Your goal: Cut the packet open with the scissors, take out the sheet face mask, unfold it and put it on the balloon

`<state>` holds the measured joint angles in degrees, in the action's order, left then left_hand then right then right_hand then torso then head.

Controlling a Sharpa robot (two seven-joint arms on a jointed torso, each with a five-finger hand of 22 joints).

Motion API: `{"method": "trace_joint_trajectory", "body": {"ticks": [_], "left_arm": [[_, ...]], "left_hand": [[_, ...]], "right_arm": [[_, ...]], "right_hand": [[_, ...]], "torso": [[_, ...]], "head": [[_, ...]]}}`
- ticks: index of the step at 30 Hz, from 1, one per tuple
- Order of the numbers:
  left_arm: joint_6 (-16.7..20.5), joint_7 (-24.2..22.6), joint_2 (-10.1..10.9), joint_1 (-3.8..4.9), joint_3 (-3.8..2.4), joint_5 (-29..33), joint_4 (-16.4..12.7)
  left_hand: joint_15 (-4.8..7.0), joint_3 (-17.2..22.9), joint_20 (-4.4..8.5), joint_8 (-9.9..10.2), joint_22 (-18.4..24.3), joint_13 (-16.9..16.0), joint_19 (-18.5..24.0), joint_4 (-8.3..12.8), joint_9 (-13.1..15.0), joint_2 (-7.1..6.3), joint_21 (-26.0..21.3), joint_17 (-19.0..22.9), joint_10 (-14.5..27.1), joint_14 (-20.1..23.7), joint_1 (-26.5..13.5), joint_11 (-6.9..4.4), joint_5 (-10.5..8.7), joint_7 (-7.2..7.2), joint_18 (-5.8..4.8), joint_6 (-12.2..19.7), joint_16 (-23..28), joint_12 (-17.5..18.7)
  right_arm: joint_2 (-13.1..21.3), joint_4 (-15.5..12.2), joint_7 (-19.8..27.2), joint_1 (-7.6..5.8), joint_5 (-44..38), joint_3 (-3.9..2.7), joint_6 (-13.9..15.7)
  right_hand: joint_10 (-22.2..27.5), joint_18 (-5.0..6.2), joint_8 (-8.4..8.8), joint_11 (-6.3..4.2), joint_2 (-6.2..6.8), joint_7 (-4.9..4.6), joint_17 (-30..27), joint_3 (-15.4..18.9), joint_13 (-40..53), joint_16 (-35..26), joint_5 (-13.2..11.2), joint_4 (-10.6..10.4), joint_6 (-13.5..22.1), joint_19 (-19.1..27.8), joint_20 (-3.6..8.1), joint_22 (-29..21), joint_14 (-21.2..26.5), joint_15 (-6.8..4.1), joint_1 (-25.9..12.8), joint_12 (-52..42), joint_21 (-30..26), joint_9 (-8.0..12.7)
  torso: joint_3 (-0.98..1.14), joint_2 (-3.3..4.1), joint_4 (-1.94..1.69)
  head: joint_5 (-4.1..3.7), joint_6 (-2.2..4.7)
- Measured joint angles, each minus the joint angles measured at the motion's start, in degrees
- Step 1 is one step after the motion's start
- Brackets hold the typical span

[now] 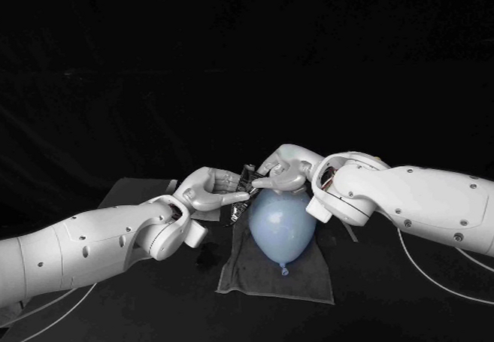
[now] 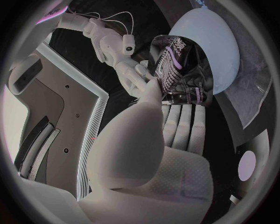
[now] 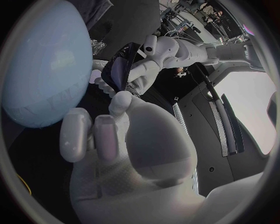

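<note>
Left hand (image 1: 210, 191) sits just off the balloon's (image 1: 281, 228) round end, on its left, fingers behind and thumb in front of the dark packet (image 1: 247, 178). The packet is upright, in the air, just above that same end of the balloon. Right hand (image 1: 285, 170) is over the balloon's round end on the right, with fingers curled in and tips at the packet's near edge. Can't tell if it's actually pinching or just touching. The balloon lies on a grey cloth (image 1: 262, 283), knot pointing towards the robot. My read: we're at the extraction step, both hands on the packet, mask not out yet, and I can't see whether the edge is cut. Next move needs the right to grip the packet and hold it while the left lets go.
</note>
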<state>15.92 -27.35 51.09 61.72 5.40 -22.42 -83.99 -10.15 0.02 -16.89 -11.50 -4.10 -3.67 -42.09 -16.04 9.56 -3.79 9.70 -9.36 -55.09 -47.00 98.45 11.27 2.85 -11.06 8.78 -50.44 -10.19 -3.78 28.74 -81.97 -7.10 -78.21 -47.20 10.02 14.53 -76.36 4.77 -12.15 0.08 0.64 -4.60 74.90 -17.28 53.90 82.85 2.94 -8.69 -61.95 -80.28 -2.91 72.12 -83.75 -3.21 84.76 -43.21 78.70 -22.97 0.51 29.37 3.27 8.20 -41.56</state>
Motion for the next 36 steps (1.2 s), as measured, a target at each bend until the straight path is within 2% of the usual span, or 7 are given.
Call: {"method": "trace_joint_trajectory", "body": {"ticks": [6,10,13,19,25,27,36], "left_arm": [[-0.09,0.19,0.04,0.04,-0.05,-0.22,0.04],[-0.25,0.76,0.14,0.06,-0.07,-0.89,0.13],[-0.42,1.52,0.20,0.06,-0.07,-1.55,0.21],[-0.68,2.87,0.37,0.04,-0.03,-2.68,0.24],[-0.71,3.65,0.85,0.04,-0.03,-3.14,0.23],[-0.73,3.75,1.14,0.04,-0.06,-3.11,0.19],[-0.91,3.82,2.31,0.03,-0.78,-1.78,0.13]], "left_hand": [[-0.97,0.23,0.11,1.34,0.28,0.14,0.56,-0.25,-0.26,-0.93,-0.74,0.35,3.52,2.26,-0.48,-0.30,0.00,-0.61,-0.10,1.69,1.66,0.19],[-2.99,-0.24,0.06,3.65,0.36,0.37,2.88,-0.73,-1.43,-4.17,-2.28,1.73,11.84,9.27,-3.72,-1.23,0.00,1.48,-2.73,7.30,4.32,0.48],[-3.97,-2.41,-0.02,6.12,0.96,0.78,10.07,-0.99,-2.94,-6.90,-4.44,3.33,19.87,17.40,-5.68,-1.75,0.00,3.48,-4.87,15.06,6.50,0.81],[-5.66,-9.48,-0.21,8.97,2.24,1.35,26.08,-1.19,-5.07,-11.23,-7.81,5.87,31.43,30.22,-6.82,-2.66,0.00,6.30,-4.87,26.65,7.94,1.35],[-5.83,-10.75,-0.29,8.96,2.31,1.35,27.95,-1.29,-5.38,-11.54,-7.80,6.22,32.87,31.88,-7.15,-2.77,0.00,6.12,-4.87,28.68,7.94,1.35],[-5.75,-10.78,-0.31,8.96,2.31,1.35,27.97,-1.26,-5.39,-11.77,-7.80,6.22,32.99,31.96,-7.38,-2.64,0.00,6.01,-4.87,28.74,7.94,1.34],[-5.75,-10.77,-0.31,8.96,2.30,1.34,27.97,-1.26,-5.26,-11.77,-7.80,6.21,33.28,31.95,-7.39,-2.76,0.00,2.70,-4.87,28.33,7.94,1.34]], "right_arm": [[0.82,-0.93,1.02,0.13,-0.03,0.06,1.19],[1.34,-1.74,1.83,0.20,0.31,0.09,2.55],[1.70,-2.16,2.41,0.21,0.58,0.09,3.66],[2.24,-2.48,2.96,0.21,0.72,0.05,5.09],[2.73,-2.78,2.94,0.21,-0.33,0.05,5.31],[2.90,-2.79,2.84,0.21,-1.13,0.05,5.29],[3.44,-2.79,2.20,0.23,-9.31,0.06,5.22]], "right_hand": [[-1.06,-0.02,-0.97,0.01,0.84,0.09,0.01,-3.17,0.41,0.96,-0.30,0.40,-0.07,-0.36,0.36,1.19,-0.09,-0.50,-1.02,-0.18,0.58,0.00],[-1.81,-0.02,-2.05,-0.44,0.96,0.43,0.01,-5.53,0.03,1.05,-0.41,1.81,0.27,-0.37,0.37,1.58,-0.18,-0.63,-2.72,0.58,0.83,0.01],[-2.26,-0.02,-2.40,-0.59,1.01,0.62,0.05,-6.54,-0.05,1.38,-0.44,2.35,0.46,-0.65,0.65,2.00,-0.27,-0.72,-3.38,0.91,0.87,0.01],[-2.61,-0.03,-3.17,-0.67,1.26,0.77,0.05,-7.62,-0.28,1.62,-0.51,2.89,0.72,-0.65,0.65,2.47,-0.26,-0.73,-4.53,1.45,1.20,0.01],[-3.07,-0.04,-3.96,-0.60,1.61,0.61,0.05,-9.08,-0.01,1.95,-0.28,4.10,1.07,-0.86,0.87,2.83,-0.26,-0.72,-5.78,1.45,1.50,0.01],[-3.19,-0.85,-4.06,-0.71,1.62,0.60,0.05,-9.61,0.09,1.95,-0.28,4.34,1.08,-0.87,0.87,2.84,-0.26,-0.72,-5.79,1.45,1.80,0.01],[-3.39,-0.87,-4.73,-0.90,2.10,0.55,0.00,-10.43,0.28,2.26,-0.28,5.14,1.34,-1.20,0.94,2.84,-0.25,-0.71,-6.85,1.46,2.16,0.01]], "torso": [[0.05,-0.01,0.03],[0.07,-0.01,0.06],[0.07,-0.01,0.06],[0.04,-0.02,0.03],[0.03,-0.02,-0.01],[0.02,-0.02,-0.02],[0.02,-0.01,-0.05]], "head": [[0.05,-0.17],[0.09,-0.21],[0.05,-0.26],[-0.04,-0.26],[-0.09,-0.26],[-0.09,-0.26],[0.01,-0.16]]}}
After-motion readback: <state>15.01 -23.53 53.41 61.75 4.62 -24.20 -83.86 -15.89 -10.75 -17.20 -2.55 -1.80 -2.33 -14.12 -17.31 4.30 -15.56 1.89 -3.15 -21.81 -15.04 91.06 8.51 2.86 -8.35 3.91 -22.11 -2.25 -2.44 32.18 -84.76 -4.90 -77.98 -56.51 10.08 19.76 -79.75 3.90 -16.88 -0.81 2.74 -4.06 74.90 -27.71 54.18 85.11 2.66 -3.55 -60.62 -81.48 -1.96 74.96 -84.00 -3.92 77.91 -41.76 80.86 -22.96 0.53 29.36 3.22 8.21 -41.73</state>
